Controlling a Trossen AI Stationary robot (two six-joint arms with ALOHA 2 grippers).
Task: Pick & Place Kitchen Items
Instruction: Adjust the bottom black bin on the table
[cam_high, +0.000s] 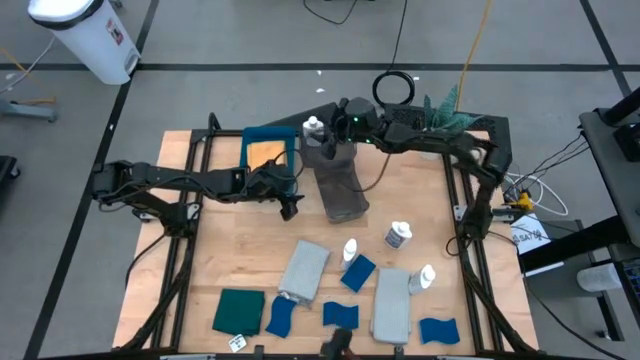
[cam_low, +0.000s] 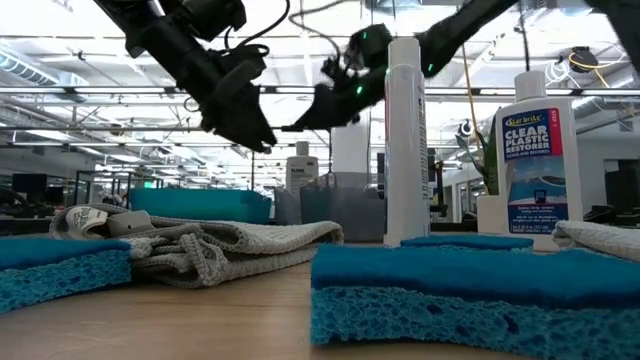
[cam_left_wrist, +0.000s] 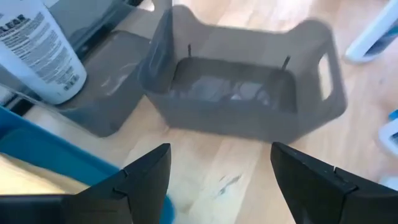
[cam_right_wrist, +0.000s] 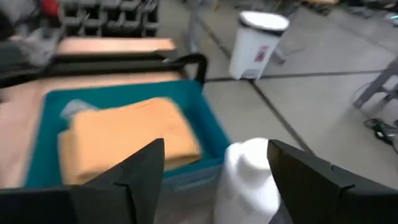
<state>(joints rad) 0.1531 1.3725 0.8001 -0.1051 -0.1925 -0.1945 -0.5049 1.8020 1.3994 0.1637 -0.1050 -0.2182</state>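
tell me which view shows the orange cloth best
The right wrist view: the orange cloth lies flat in the blue tray, filling much of the picture past the right hand. The high view shows it small. The left wrist view catches only an edge; the low view doesn't show it.

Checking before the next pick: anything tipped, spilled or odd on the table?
The bottles all stand upright. The grey cloths and sponges lie scattered at loose angles. No spill shows.
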